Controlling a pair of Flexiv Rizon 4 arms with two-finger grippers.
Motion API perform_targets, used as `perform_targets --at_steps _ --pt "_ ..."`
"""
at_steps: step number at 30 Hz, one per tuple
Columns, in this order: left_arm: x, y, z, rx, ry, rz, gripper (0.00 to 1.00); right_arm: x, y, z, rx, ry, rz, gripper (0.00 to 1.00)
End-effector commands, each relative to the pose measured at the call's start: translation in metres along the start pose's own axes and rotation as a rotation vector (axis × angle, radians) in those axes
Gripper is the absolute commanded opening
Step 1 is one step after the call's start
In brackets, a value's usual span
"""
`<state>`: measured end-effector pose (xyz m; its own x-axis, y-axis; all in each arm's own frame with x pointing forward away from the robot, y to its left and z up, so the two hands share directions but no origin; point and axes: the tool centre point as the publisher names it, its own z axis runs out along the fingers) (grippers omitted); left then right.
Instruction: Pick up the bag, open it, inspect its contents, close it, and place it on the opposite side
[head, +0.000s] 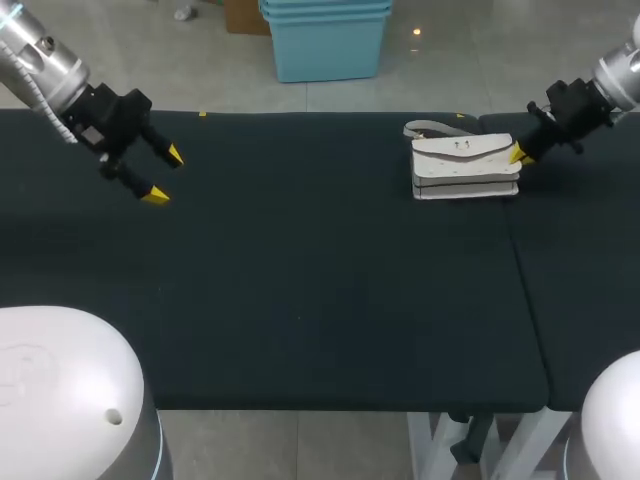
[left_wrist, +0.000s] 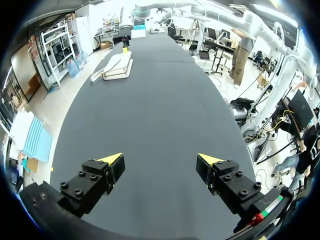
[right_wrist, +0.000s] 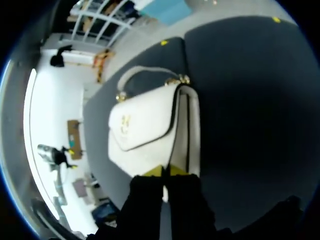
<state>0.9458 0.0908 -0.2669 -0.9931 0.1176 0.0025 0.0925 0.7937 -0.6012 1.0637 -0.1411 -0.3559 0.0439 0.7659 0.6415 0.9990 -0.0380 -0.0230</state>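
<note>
Left claw: my left claw (head: 165, 176) hangs over the table (head: 300, 290) at about 10 o'clock from its middle, its yellow-tipped fingers spread wide with nothing between them
Left claw, wrist view: the two tips stand well apart above bare dark cloth, and the bag (left_wrist: 117, 66) lies far ahead of them, towards 11 o'clock
Right claw: my right claw (head: 520, 154) is at the 3 o'clock end of the bag, its tip touching that end in the head view
Right claw, state: it is clamped on the bag's edge; in the right wrist view the claw (right_wrist: 165, 171) sits right at the near end of the bag, where the flap's edge runs down to it
Bag: white, lying flat on the table at about 2 o'clock from the middle, flap side up and closed
Flap: the flap (right_wrist: 145, 125) covers most of the upper face and carries a small gold clasp (right_wrist: 124, 120)
Strap: the strap (head: 428, 128) lies in a loop on the cloth at the bag's 11 o'clock corner, joined to it by gold fittings
Claws apart: my two claws are well apart, with the bag on the right one's side
</note>
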Motion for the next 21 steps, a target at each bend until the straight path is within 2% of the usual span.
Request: perform_targets --at_steps 1,7,17,18,19,20,21 --pt "0.0 0.001 0.001 0.002 -0.001 0.001 1.0 0.006 -0.017 0.012 -0.042 0.007 -0.001 0.0" --pt "0.0 0.001 0.001 0.002 -0.001 0.001 1.0 0.018 -0.031 0.04 -0.003 -0.032 0.006 0.0" --pt "0.0 0.001 0.001 0.002 -0.001 0.001 1.0 0.021 -0.032 0.047 -0.019 0.02 0.044 0.0" --pt "0.0 0.001 0.001 0.002 -0.001 0.001 1.0 0.021 -0.032 0.046 -0.02 0.015 0.044 0.31" --pt "0.0 0.001 0.001 0.002 -0.001 0.001 1.0 0.021 -0.031 0.045 -0.019 0.015 0.044 0.54" --pt "0.0 0.001 0.001 0.002 -0.001 0.001 1.0 0.02 -0.03 0.043 -0.015 0.016 0.043 1.0" --pt "0.0 0.001 0.001 0.002 -0.001 0.001 1.0 0.019 -0.029 0.042 -0.011 0.013 0.042 1.0"
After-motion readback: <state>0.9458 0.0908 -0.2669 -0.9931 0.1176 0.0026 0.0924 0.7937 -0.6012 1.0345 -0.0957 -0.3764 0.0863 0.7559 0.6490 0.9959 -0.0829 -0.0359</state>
